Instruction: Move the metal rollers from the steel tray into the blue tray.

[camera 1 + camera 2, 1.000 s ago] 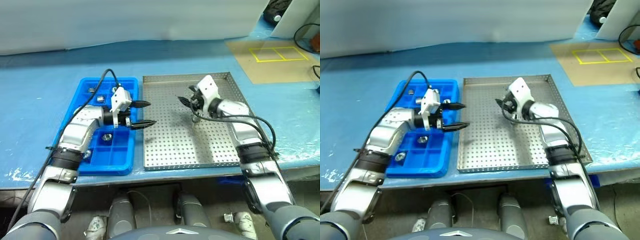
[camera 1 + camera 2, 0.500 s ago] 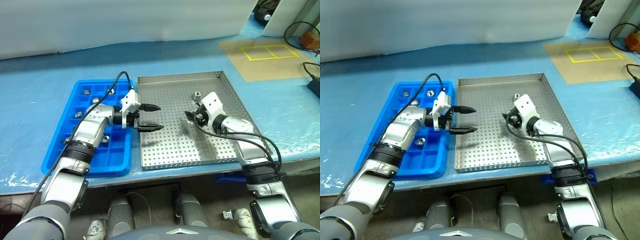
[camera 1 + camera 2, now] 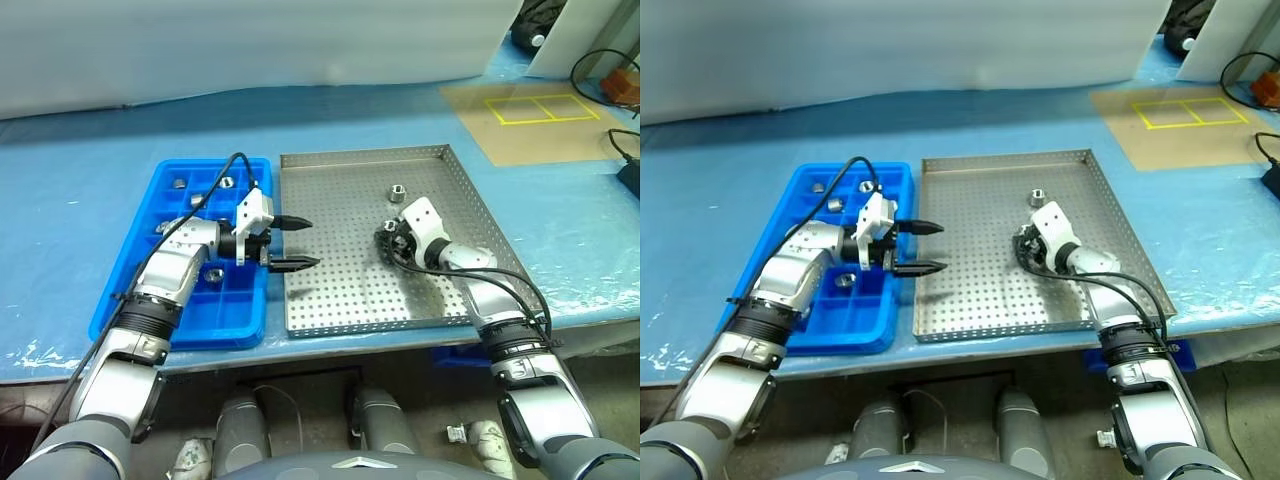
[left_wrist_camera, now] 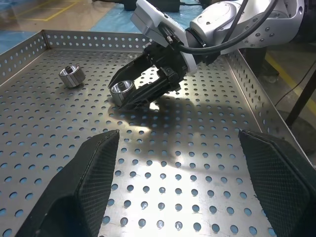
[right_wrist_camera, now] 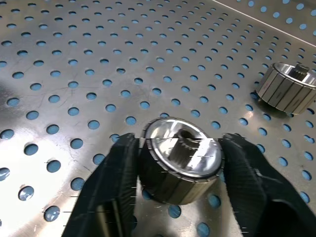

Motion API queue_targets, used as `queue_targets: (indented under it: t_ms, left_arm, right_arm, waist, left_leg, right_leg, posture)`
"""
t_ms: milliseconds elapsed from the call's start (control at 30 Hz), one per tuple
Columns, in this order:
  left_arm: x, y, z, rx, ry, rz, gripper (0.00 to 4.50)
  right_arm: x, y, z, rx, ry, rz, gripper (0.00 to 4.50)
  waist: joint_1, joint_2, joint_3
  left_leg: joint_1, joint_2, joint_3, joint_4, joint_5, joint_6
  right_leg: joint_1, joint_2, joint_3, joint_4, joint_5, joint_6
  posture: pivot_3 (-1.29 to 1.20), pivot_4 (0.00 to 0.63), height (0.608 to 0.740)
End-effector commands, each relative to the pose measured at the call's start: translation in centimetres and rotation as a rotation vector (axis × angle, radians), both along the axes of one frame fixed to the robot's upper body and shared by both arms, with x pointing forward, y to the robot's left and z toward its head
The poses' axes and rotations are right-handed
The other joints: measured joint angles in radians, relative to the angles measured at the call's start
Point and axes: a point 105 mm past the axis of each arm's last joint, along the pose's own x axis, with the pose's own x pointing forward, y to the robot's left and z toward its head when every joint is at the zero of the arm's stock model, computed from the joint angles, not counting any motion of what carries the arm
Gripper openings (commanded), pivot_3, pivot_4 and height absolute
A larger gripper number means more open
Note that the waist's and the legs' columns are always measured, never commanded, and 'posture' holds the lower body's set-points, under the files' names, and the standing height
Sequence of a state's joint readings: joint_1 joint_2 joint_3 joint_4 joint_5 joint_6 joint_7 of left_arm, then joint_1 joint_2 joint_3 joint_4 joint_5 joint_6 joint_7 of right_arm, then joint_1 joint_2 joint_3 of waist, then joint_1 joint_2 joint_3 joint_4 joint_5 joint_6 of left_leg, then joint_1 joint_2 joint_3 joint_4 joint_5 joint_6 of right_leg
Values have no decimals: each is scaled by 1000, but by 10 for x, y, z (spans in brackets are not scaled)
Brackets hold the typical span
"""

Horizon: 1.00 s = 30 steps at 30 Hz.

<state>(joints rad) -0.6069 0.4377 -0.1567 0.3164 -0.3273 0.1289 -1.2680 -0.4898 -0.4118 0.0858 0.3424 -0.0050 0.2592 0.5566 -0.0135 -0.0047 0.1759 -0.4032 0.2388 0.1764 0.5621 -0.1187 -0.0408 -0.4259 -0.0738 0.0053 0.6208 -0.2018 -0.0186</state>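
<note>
Left eye view: the steel tray (image 3: pixel 330 300) lies on a blue table, with the blue tray (image 3: pixel 115 310) just off its left side. Several metal rollers sit in the blue tray's far compartments (image 3: pixel 178 184). The left gripper (image 3: pixel 290 243) hovers over the steel tray's left edge, fingers spread wide and empty. The right gripper (image 3: pixel 385 243) is low over the steel tray's middle.

Left wrist view: the right gripper's fingers (image 4: pixel 143 96) bracket one roller (image 4: pixel 122 89) on the perforated floor; a second roller (image 4: pixel 71 76) lies apart, farther off.

Right wrist view: both black fingers (image 5: pixel 116 173) are closing on the sides of the upright roller (image 5: pixel 180 158).

To do this well, I judge the grip should seat squarely across the roller's ribbed sides before lifting straight up, since its shiny round wall could slip.
</note>
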Motion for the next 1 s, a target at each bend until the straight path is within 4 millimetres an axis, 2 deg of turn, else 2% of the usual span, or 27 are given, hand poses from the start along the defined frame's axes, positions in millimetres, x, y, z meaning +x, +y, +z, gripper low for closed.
queue_targets:
  t_ms: [33, 133, 267, 467, 600, 700, 800, 1000]
  left_arm:
    - [0, 4, 13, -16, -46, 8, 4105]
    - [1, 5, 13, -13, -47, 11, 4105]
    - [2, 10, 15, -8, -51, 29, 4105]
    - [0, 36, 20, 19, -59, 90, 4105]
    - [3, 62, 29, 39, -90, 184, 4105]
    - [2, 78, 36, 44, -113, 256, 4105]
    - [-9, 91, 38, 50, -121, 322, 4105]
    - [-32, 110, 37, 59, -111, 434, 4105]
  right_arm:
    - [-2, 0, -2, -14, 8, 5, 1754]
    - [-9, 12, 1, 21, 19, 73, 1746]
    - [-6, 12, 1, -42, -1, 66, 1746]
    - [1, 41, 41, 22, -93, 150, 1746]
    - [-4, 80, 71, 79, -132, 326, 1746]
    - [-13, 112, 84, 103, -141, 476, 1746]
    - [-20, 143, 84, 119, -122, 603, 1746]
    - [-29, 182, 70, 132, -69, 745, 1746]
  waist:
    - [0, 0, 0]
    - [-1, 0, 0]
    - [-4, 0, 0]
    - [-6, 1, 0]
    - [0, 1, 1]
    - [5, 1, 1]
    - [12, 1, 1]
    - [58, 1, 1]
  left_leg:
    - [0, 0, 0, 0, 0, 0]
    - [0, 1, 0, 0, 0, 0]
    - [0, 1, 0, -3, 0, 0]
    - [-1, 1, 0, -5, 0, 0]
    - [-4, 1, 0, -6, 0, -1]
    - [-4, 1, 0, -9, 1, -2]
    - [-4, 1, 0, -13, 2, -3]
    - [-5, 2, 0, -18, 3, -5]
  right_leg:
    - [0, 0, 0, 0, 0, 0]
    - [0, 0, 0, 0, 0, 0]
    - [-1, 0, -1, -1, 0, 0]
    - [-4, 1, 0, -1, 0, 0]
    - [-9, 1, 0, 0, 0, 0]
    - [-9, 1, -1, 0, 0, 0]
    - [-10, 1, -2, -1, 0, -1]
    - [-13, 1, -4, -2, -1, -2]
  posture:
    - [-370, 150, 740]
    - [-371, 150, 740]
    - [-360, 150, 740]
    - [-297, 150, 740]
    - [-219, 150, 740]
    - [-164, 150, 740]
    - [-71, 150, 740]
    - [50, 150, 740]
